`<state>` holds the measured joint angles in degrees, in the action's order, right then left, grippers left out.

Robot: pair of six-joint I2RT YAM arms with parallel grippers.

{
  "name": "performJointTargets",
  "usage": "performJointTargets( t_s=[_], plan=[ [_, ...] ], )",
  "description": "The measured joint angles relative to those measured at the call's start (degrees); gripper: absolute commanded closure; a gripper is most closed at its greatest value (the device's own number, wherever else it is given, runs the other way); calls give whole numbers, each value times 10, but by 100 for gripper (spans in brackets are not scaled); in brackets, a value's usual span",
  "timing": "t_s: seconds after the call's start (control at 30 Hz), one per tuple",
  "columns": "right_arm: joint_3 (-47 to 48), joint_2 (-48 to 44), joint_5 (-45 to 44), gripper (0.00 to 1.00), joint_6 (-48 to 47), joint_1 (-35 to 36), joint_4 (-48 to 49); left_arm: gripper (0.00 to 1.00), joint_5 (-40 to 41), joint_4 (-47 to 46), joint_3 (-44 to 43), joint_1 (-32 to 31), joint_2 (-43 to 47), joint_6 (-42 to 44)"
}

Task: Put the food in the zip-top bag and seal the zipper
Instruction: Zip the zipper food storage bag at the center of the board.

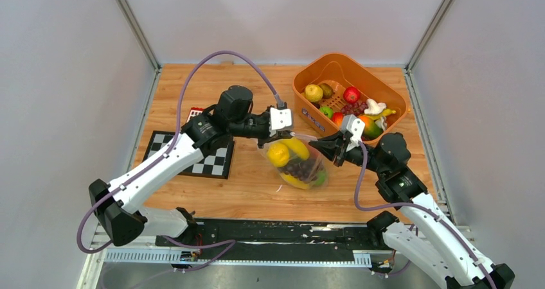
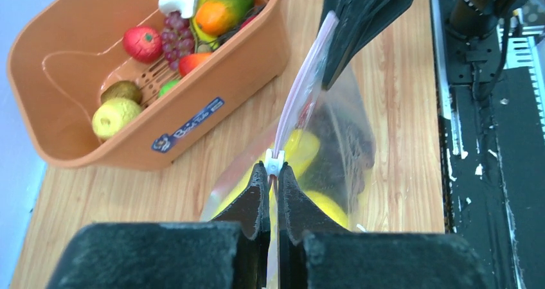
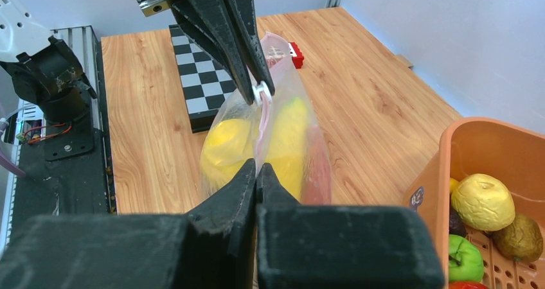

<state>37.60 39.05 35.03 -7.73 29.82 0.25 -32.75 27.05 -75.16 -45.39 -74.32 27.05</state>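
The clear zip-top bag (image 1: 302, 173) hangs between both grippers over the wooden table, stretched by its mouth edge. Inside it is food: a yellow lemon (image 1: 278, 154), a banana (image 1: 297, 146) and purple grapes (image 1: 301, 168). My left gripper (image 2: 271, 168) is shut on the pinkish zipper (image 2: 302, 90), its tips right behind the small white slider (image 2: 274, 161). At the strip's other end my right gripper (image 3: 256, 168) is shut on the zipper (image 3: 263, 119). More food, such as a red apple (image 1: 351, 95), lies in the orange basket (image 1: 334, 59).
The orange basket stands at the back right, just behind the right gripper. A checkerboard (image 1: 212, 160) lies left of the bag under the left arm, with a small red block (image 1: 193, 114) behind it. Grey walls close in the table on three sides.
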Motion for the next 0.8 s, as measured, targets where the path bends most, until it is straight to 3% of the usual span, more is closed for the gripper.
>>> performJointTargets(
  t_s=[0.53, 0.6, 0.73, 0.8],
  plan=[
    [-12, -18, -5, 99, 2, 0, 15, 100, 47, 18, 55, 45, 68, 2],
    [-12, -17, 3, 90, 2, 0, 17, 100, 43, 17, 55, 46, 69, -4],
    [9, 10, 33, 53, -6, 0, 17, 100, 38, 15, 55, 54, 68, -15],
    [25, 26, 43, 48, -9, 0, 16, 100, 34, 16, 53, 58, 67, -18]
  ],
)
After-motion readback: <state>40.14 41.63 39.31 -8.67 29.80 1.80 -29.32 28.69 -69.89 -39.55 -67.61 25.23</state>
